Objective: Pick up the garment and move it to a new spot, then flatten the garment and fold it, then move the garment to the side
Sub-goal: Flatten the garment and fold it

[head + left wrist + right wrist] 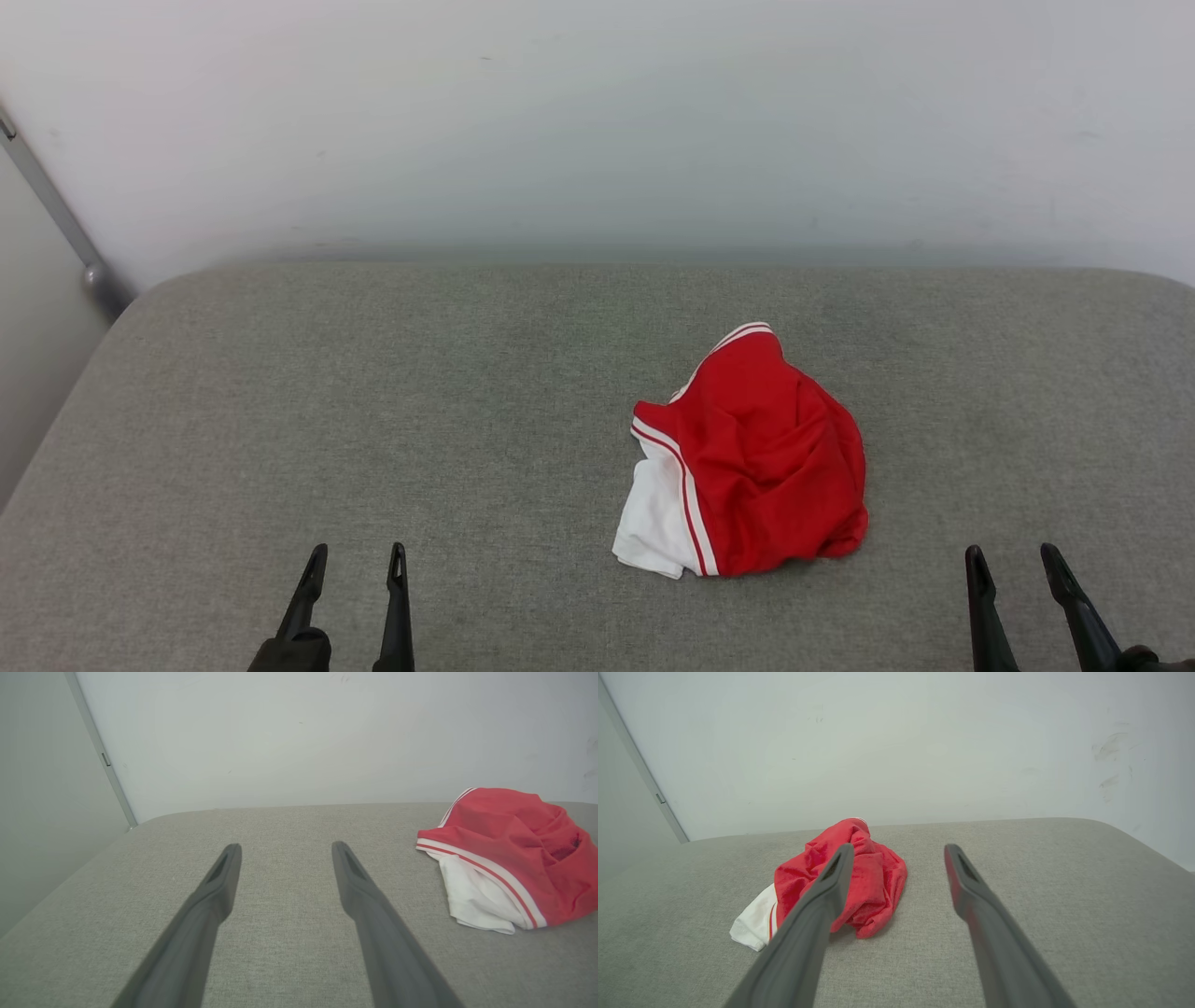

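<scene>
The garment (761, 457) lies crumpled in a heap on the grey padded surface, right of centre: red fabric with a white sleeve and red-and-white striped trim poking out at its near left. In the left wrist view the garment (504, 854) sits off to the right; in the right wrist view the garment (864, 879) is ahead and to the left, partly behind one finger. My left gripper (359, 565) stands open near the front edge at the lower left, nothing between its fingers. My right gripper (1015, 565) stands open at the lower right, apart from the cloth.
The grey fabric-covered surface (373, 401) runs back to a white wall (597, 121). Its left edge drops off beside a slanted metal pole (56, 215). Bare surface stretches to the left of the heap and around it.
</scene>
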Controlling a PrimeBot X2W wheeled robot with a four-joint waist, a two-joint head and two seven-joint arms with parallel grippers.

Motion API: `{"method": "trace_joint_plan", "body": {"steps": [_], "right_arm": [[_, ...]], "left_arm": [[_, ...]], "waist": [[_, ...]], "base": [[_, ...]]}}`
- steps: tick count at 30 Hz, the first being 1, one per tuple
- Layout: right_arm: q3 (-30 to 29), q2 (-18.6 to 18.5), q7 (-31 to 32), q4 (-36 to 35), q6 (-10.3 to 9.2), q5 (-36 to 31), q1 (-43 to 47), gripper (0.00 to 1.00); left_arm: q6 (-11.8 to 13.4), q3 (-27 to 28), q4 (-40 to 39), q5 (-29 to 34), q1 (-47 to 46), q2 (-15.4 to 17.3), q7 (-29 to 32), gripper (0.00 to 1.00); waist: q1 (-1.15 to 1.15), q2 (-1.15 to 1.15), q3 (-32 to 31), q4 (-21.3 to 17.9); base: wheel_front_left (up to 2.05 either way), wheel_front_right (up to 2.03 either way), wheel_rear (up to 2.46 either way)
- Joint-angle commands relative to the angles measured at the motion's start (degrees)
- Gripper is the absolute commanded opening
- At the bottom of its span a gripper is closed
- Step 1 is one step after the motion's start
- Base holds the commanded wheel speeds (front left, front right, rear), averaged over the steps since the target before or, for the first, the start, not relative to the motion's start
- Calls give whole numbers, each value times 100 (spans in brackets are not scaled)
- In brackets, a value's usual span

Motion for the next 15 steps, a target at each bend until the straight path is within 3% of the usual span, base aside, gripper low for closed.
{"method": "trace_joint_plan", "body": {"steps": [1, 9, 15], "right_arm": [[7, 5, -10, -7, -4, 52, 66, 100], [-16, 5, -10, -6, -4, 46, -21, 100], [17, 5, -10, -17, -4, 12, -109, 100]], "left_arm": [[-22, 29, -11, 45, 61, -3, -15, 100], [-186, -27, 148, 157, -532, 99, -15, 100], [-620, -261, 557, 216, -1669, 384, -14, 100]], "waist": [[0, 0, 0, 1], [0, 0, 42, -5], [0, 0, 145, -61]], "base": [[0, 0, 0], [0, 0, 0], [0, 0, 0]]}}
